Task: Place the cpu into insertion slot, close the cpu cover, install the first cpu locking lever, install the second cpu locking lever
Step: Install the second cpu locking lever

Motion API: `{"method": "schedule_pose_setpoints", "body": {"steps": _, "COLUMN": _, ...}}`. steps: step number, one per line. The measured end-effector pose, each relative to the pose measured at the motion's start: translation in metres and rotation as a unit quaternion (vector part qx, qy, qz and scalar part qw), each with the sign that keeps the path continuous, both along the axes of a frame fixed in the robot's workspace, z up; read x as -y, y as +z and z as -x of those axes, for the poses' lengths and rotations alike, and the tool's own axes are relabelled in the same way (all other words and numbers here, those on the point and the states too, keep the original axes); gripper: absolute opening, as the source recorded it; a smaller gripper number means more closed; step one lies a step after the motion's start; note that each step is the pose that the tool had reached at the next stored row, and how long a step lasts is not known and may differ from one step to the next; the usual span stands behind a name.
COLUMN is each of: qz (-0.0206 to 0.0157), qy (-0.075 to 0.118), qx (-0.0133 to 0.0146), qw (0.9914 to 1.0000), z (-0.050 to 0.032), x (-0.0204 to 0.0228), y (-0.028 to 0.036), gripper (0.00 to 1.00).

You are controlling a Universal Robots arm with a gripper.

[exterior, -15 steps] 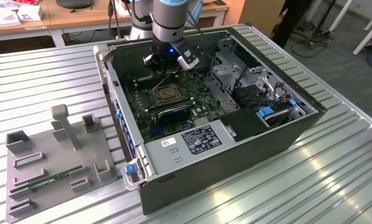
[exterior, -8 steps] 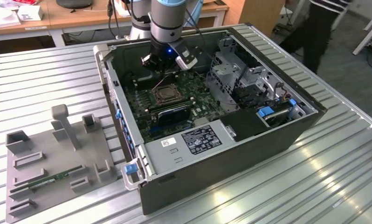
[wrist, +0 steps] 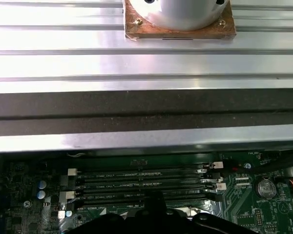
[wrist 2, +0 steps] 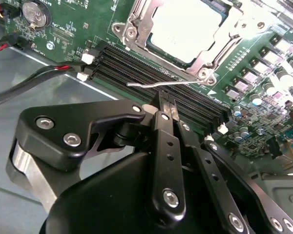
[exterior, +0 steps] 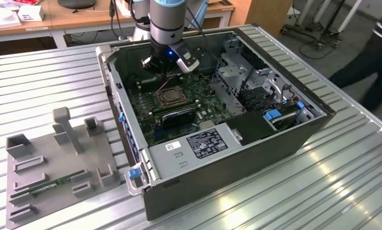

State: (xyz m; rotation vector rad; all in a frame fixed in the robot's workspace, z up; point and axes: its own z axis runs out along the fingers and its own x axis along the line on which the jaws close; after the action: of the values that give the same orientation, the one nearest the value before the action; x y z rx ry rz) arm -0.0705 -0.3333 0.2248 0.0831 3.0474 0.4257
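Observation:
The cpu lies silvery and flat in the insertion slot on the green board. The cpu cover, a metal frame, lies down around it. A thin silver locking lever sticks out sideways from the socket's edge over the black memory slots. My gripper has its two black fingers pressed together, shut, with the tips just beneath that lever; I cannot tell if they touch it. In the exterior view my gripper hangs inside the open computer case, just behind the socket.
The case walls and a metal drive cage hem in the board. Red and black cables run beside the memory slots. A grey fixture tray holding a green memory stick lies at the exterior view's left. A person stands at its right.

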Motion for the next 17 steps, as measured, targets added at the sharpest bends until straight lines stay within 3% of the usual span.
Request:
{"method": "schedule_pose_setpoints", "body": {"steps": 5, "qz": 0.0002, "qy": 0.000, "qx": 0.0004, "qw": 1.00000, "z": 0.0001, "x": 0.0034, "y": 0.0000, "gripper": 0.11}}
{"method": "schedule_pose_setpoints", "body": {"steps": 17, "qz": 0.0003, "qy": 0.000, "qx": 0.0004, "qw": 1.00000, "z": -0.0022, "x": 0.0035, "y": -0.0026, "gripper": 0.11}}
